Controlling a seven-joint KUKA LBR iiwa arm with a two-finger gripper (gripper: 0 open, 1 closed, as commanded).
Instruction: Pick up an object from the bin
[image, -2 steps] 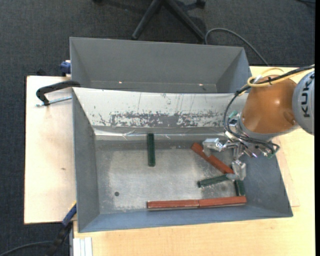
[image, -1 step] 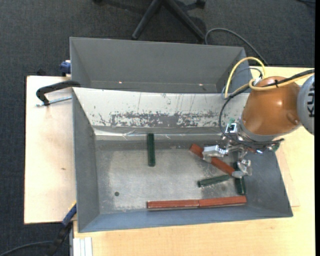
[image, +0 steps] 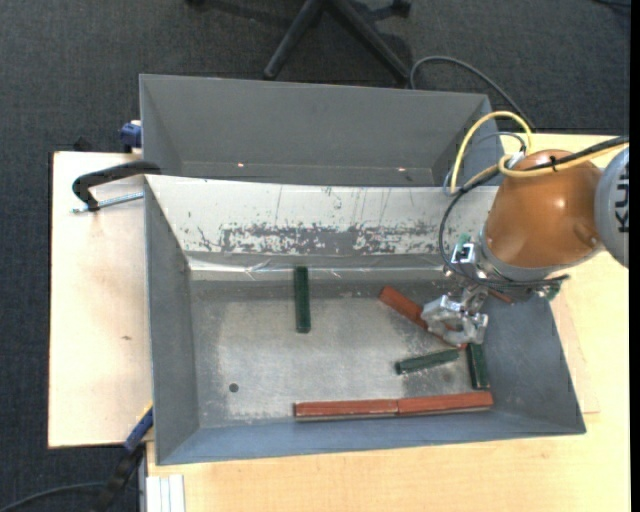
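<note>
Gripper (image: 456, 322): hangs low at rt side of bin (image: 170, 330), at lower end of slanted red stick (image: 398, 301); clenched or released, can't tell. Just below: slanted green stick (image: 427, 362), w/ short green stick (image: 477, 366) beside it. Along front wall: long red bar (image: 392, 406). Well left: lone green stick (image: 301, 298).
</note>
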